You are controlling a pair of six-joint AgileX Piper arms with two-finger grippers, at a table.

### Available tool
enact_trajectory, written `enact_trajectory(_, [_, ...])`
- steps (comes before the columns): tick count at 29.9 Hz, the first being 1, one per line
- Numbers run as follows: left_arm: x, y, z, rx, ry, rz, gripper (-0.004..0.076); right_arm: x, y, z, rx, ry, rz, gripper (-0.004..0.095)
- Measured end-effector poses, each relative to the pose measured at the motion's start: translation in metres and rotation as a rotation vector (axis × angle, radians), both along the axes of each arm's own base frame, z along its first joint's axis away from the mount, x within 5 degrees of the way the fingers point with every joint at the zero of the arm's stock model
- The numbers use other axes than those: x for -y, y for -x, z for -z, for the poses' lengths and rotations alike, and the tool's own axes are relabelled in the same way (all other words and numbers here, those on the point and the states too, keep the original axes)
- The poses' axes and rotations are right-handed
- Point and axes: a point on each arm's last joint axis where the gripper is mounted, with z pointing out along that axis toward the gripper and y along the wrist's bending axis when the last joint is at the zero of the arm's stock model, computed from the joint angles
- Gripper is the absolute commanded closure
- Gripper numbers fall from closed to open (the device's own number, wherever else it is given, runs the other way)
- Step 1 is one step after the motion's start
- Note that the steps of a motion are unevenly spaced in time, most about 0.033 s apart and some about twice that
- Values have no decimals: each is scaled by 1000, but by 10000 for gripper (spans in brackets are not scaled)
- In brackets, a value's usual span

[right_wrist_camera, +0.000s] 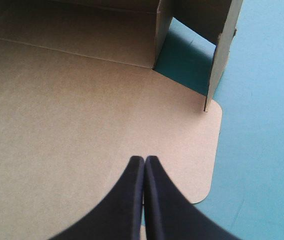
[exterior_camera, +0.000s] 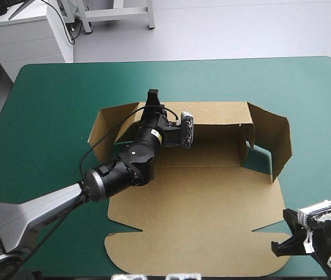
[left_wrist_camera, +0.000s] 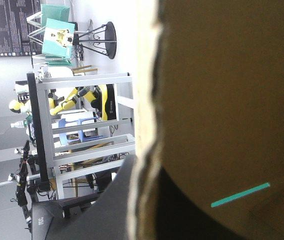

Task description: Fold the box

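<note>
At the middle of the teal-green desk (exterior_camera: 48, 105), the brown box (exterior_camera: 212, 153) is lying with its far and side walls raised and its lid (exterior_camera: 194, 210) flat toward the near edge. I am clamping my left claw (exterior_camera: 152, 100) on the far wall (exterior_camera: 218, 112), the board sitting between its black fingers. I am holding my right claw (right_wrist_camera: 144, 161), fingers pressed together, over the lid's corner nearest the desk's near right corner.

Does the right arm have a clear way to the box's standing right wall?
Probably yes. Between the right gripper and the right wall lies only flat board of the box.
</note>
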Motion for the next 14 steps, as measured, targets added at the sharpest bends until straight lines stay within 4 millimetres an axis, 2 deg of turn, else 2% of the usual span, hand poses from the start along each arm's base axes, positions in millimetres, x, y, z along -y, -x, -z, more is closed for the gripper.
enact_trajectory(6, [-2, 2, 7, -2, -1, 4, 731, 0, 0, -9, 16, -14, 4, 927])
enact_trajectory(11, [-2, 1, 7, 3, 18, -3, 731, -1, -12, -39, 50, 22, 24, 926])
enact_trajectory(14, [-2, 1, 8, 16, 6, -3, 731, -3, -31, -65, 62, 42, 67, 926])
